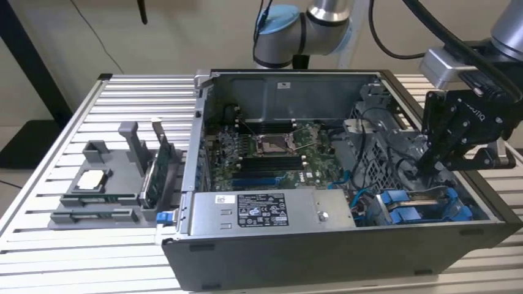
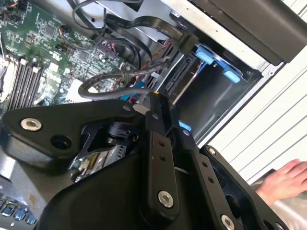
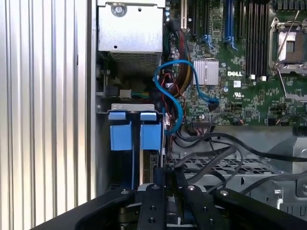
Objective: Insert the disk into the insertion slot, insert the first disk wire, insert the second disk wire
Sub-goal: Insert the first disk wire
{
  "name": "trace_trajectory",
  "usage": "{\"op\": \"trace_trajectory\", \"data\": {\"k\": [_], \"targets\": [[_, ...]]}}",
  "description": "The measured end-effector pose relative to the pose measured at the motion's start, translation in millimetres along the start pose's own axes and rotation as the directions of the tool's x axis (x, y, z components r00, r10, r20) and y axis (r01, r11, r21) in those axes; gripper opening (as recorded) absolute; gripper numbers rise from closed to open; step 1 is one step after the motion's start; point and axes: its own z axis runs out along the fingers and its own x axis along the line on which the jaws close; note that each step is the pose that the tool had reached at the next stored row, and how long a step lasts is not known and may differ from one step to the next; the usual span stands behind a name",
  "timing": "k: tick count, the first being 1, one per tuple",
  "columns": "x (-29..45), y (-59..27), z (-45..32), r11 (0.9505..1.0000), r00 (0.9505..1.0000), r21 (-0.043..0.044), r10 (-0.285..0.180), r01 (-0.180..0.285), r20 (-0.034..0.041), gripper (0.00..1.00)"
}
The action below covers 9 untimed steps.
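Gripper (image 3: pixel 165 181): black, tip at the bay mouth.
Insertion slot (image 3: pixel 120 136): two blue tabs, just ahead of the gripper.
Blue cable (image 3: pixel 179 103): looped beyond the tabs.
Black cables (image 3: pixel 216 151): beside the gripper.

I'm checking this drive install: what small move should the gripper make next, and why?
Probably a slow, short descent. The gripper hangs over the insertion slot, just beside its blue tabs, and black cables loop close by its tip, so anything faster or sideways could snag them.
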Motion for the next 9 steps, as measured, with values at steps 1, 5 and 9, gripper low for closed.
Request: {"op": "trace_trajectory", "data": {"k": [1,5,9], "targets": [[1.0,-0.6,0.3,1.0000,1.0000,0.0000,0.000,0.000,0.0000,0.19],[4.6,-2.9,1.2,1.0000,1.0000,0.0000,0.000,0.000,0.0000,0.19],[7.8,-4.1,2.2,1.0000,1.0000,0.0000,0.000,0.000,-0.0003,0.19]]}}
